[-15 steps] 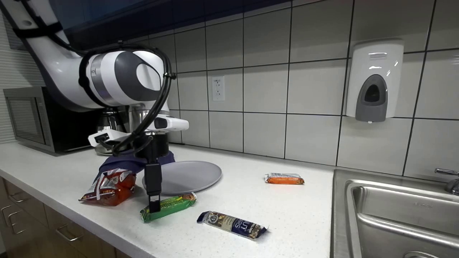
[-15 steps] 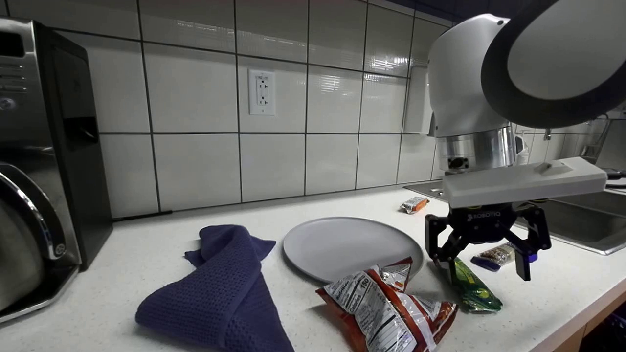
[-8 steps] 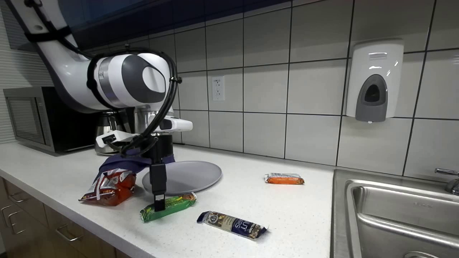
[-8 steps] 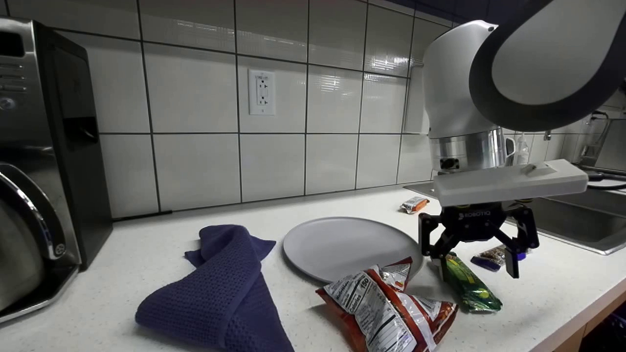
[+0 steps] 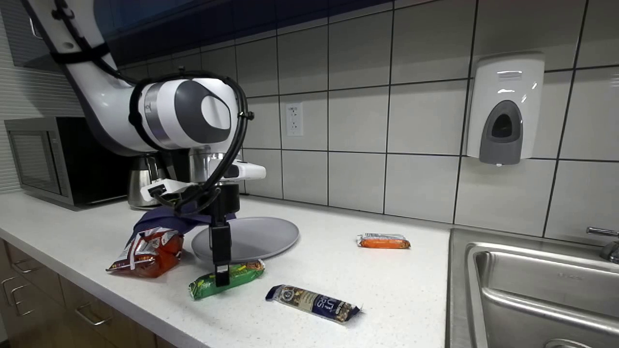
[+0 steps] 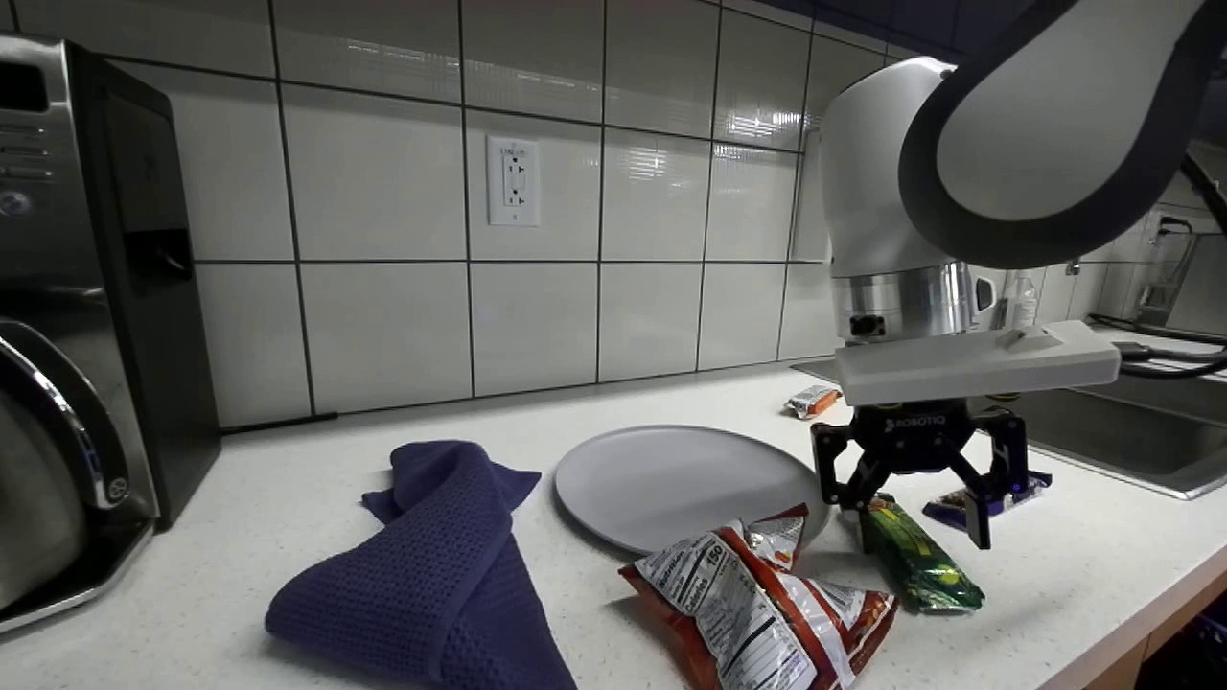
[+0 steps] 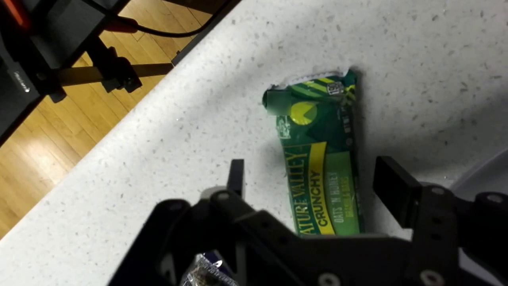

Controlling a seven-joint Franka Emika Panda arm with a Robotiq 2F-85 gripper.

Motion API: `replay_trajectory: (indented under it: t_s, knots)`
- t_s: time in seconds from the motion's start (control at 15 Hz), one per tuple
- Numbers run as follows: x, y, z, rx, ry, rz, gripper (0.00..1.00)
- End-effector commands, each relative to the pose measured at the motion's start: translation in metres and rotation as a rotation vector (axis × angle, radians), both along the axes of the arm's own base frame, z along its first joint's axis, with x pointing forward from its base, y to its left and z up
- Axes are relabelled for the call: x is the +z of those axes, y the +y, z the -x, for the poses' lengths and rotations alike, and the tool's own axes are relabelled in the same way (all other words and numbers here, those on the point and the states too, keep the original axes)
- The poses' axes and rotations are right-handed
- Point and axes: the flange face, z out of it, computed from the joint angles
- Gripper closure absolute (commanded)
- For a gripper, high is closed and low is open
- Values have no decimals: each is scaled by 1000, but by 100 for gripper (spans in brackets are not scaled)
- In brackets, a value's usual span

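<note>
In both exterior views we find a rather cool light, bright on the white counter (image 5: 401, 285) but dim at the upper cabinets (image 5: 164, 24). The soap dispenser (image 5: 506, 106) shows small shining spots, and the wall tiles (image 6: 532, 326) carry pale, striped reflections. In the wrist view we see glare on the wooden floor (image 7: 59, 143), soft shadows beside the green wrapper (image 7: 317, 159), and one blurred square near its upper end.
</note>
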Motion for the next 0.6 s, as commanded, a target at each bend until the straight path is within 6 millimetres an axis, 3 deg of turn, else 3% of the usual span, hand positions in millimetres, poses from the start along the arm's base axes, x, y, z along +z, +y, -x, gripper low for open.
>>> replay_trajectory:
  t_s: [0.0, 0.33, 0.53]
  knots:
    - [1, 1, -7, -15, -17, 3, 47]
    - [6, 1, -9, -16, -36, -3, 86]
    - [10, 1, -10, -16, -47, -4, 87]
